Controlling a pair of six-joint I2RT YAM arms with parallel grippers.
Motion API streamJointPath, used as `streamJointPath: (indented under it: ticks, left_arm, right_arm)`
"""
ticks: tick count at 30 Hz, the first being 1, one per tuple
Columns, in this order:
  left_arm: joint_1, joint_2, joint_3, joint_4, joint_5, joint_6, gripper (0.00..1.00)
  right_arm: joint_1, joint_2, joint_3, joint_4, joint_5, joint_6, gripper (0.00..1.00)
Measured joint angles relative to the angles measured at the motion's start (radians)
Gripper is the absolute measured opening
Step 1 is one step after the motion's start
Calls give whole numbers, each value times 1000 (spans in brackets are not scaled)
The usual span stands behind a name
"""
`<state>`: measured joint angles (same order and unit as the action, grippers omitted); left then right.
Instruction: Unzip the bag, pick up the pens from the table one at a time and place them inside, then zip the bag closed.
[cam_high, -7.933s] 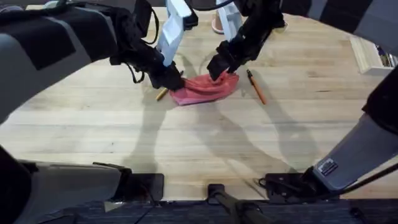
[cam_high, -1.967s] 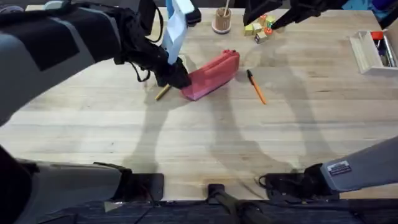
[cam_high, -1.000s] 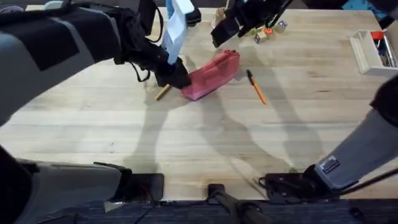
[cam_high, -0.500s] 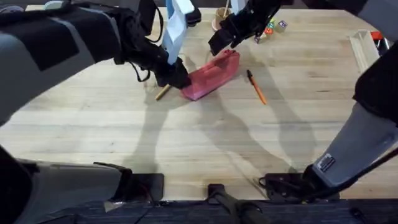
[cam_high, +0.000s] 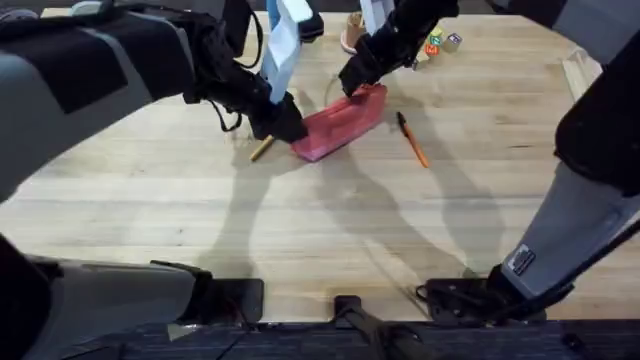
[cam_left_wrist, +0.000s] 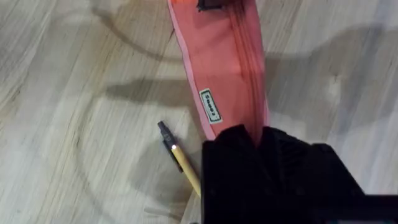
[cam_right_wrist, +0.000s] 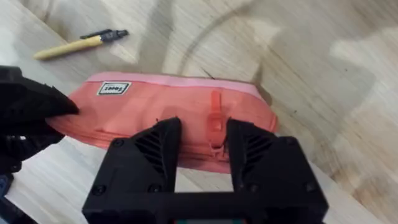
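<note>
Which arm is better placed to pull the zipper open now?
Probably the right: the right gripper hangs open over the zipper pull, while the left gripper clamps the bag at its other end.

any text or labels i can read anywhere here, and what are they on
Small white label on the side of the pink bag, at and: dark print, too blurred to read.
Pale tag on the right arm's base: too small to read.
Apart from the letters on the toy blocks at the back, nothing else bears legible text.
</note>
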<state>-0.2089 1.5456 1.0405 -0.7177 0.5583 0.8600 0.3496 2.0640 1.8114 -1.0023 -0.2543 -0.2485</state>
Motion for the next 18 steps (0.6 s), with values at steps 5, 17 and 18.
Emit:
streamJointPath:
  ticks: [5,17,18]
  left_arm:
    - [0,0,0,0,1,0,42]
    - [0,0,0,0,3,0,42]
    - [0,0,0,0,3,0,42]
  right_arm:
    - [0,0,0,-16,19,-14,326]
    - [1,0,0,-45,83,-59,38]
    - [1,0,0,-44,84,-60,38]
